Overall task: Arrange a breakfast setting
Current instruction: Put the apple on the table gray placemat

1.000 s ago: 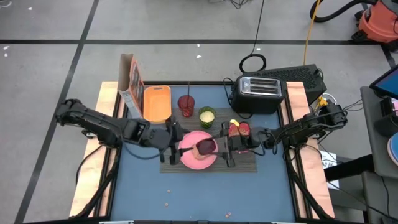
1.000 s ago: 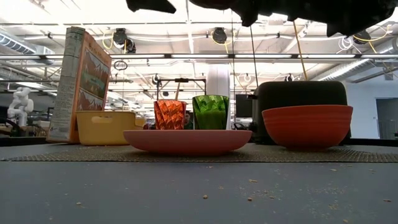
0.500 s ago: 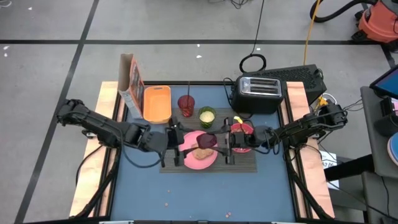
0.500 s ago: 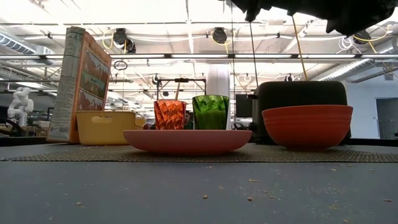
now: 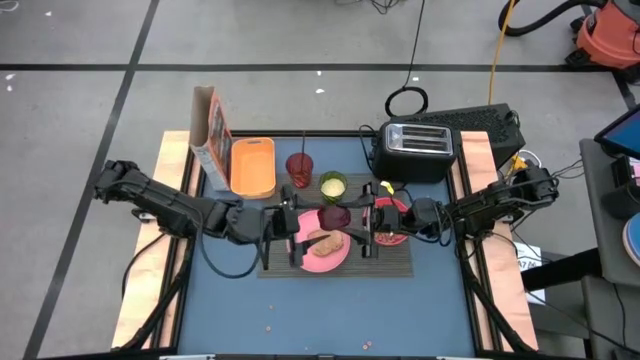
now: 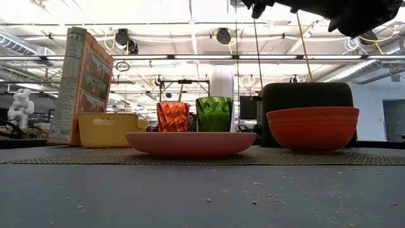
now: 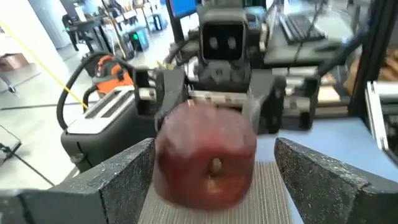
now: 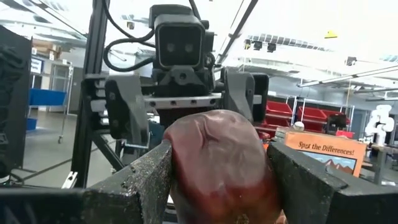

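The dark-red fruit [image 8: 216, 163] is up in the air over the far edge of the pink plate [image 5: 312, 257], clamped between the fingers of the right pincer [image 5: 352, 216], whose pads press both its sides. The left pincer [image 5: 287, 228] faces it from the other side, jaws spread wide and empty, with the fruit just ahead of its fingertips. Below, the toast slice [image 5: 325, 241] already lies on the plate, which sits on the dark woven placemat [image 5: 395, 262] beside the pink-red bowl [image 6: 312, 128]. The red tumbler [image 5: 299, 166] and green cup [image 5: 332, 184] stand on the far end of the mat. So most of the setting looks laid; I judge the fruit is the piece still without a home, likely bound for the bowl or plate. The toaster [image 5: 418, 145], cereal box [image 5: 210, 133] and yellow bin [image 5: 253, 165] wait at the back of the table [image 5: 300, 310].
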{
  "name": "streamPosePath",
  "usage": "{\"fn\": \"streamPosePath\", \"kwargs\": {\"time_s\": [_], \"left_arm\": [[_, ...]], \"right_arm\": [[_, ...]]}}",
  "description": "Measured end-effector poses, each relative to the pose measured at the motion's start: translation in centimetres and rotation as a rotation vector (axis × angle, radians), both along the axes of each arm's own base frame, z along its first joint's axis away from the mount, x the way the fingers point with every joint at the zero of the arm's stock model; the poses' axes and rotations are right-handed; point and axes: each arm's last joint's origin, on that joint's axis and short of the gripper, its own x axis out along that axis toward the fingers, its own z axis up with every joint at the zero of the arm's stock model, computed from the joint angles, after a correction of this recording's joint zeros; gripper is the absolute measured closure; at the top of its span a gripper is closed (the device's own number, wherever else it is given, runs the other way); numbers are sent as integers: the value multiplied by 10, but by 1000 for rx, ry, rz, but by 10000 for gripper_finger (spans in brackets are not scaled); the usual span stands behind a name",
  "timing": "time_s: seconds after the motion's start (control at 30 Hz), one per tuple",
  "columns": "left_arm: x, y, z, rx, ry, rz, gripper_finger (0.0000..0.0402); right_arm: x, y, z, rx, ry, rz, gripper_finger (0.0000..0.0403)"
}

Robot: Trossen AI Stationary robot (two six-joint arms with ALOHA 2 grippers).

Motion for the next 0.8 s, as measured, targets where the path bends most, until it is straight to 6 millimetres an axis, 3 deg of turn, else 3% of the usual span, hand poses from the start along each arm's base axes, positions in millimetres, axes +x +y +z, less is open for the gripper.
{"fn": "streamPosePath", "kwargs": {"time_s": [0.8], "left_arm": [[5,6,-1,-28,-23,24,69]], "right_arm": [[0,0,0,0,-2,2,169]]}}
